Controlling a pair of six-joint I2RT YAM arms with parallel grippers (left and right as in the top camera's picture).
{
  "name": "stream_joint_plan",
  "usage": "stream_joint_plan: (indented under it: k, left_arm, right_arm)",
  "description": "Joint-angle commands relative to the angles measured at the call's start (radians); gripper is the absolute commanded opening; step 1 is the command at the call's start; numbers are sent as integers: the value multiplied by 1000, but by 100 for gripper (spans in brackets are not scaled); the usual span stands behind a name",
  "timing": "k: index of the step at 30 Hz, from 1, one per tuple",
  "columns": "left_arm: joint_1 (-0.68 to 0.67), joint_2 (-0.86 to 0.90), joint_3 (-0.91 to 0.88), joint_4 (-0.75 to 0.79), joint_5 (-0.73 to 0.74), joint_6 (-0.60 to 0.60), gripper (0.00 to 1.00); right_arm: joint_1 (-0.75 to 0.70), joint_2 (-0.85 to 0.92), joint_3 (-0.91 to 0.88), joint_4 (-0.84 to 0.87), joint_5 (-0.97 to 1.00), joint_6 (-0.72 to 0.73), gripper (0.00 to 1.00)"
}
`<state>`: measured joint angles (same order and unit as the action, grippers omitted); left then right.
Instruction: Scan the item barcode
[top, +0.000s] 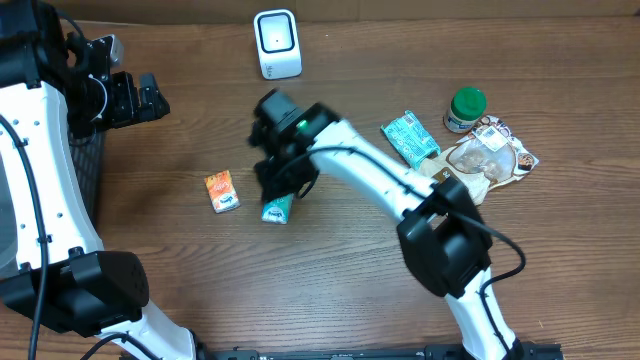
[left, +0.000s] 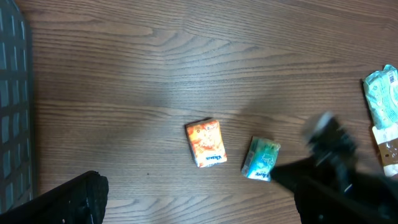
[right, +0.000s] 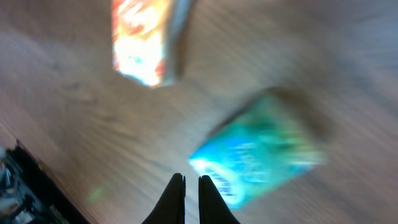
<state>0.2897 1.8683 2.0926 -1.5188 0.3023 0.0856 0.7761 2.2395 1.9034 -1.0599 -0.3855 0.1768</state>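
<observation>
where the overhead looks down, the right end effector (top: 283, 178) hangs just beside the teal packet (top: 277, 209) on the surface (top: 350, 290). left wrist: that packet lies near an orange packet (left: 206, 143). right wrist: fingers pressed together, gripping nothing, teal packet just ahead and rightward.

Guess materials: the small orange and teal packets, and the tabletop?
Orange packet: probably printed plastic film, slight sheen; soft edges and crinkled printed faces.
Teal packet: probably the same; soft, crinkled printed surface.
Tabletop: wood or wood-look laminate, matte; grain lines show, but I can't tell which.
</observation>
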Motion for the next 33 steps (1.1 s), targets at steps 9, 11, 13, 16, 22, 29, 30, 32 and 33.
stream_joint_plan:
  k: [9,11,13,16,22,29,30,32,33]
  left_arm:
    - [3,-2,9,2,1,16,100]
    - [3,-2,9,2,1,16,100]
    - [3,-2,9,2,1,16,100]
    - [3,-2,9,2,1,16,100]
    - [3,-2,9,2,1,16,100]
    - [3,-2,9,2,1,16,100]
    - [3,-2,9,2,1,16,99]
    - [3,-2,9,2,1,16,100]
    - [3,-2,9,2,1,16,100]
  right_arm:
    - [74,-2,-143,216,221,119,12]
    - [74,-2,-170,249,236,122,13]
    - [73,-2,-187,264,251,124,13]
    - [70,-2,-190,258,288,131,13]
    - [23,-3,-190,224,299,129,13]
    - [-45,-9,-171,212,254,32,13]
    - [-53,-13,-161,204,253,27,13]
    - [-72,-24,-138,182,248,27,13]
    - [-79,-33,-129,173,233,27,13]
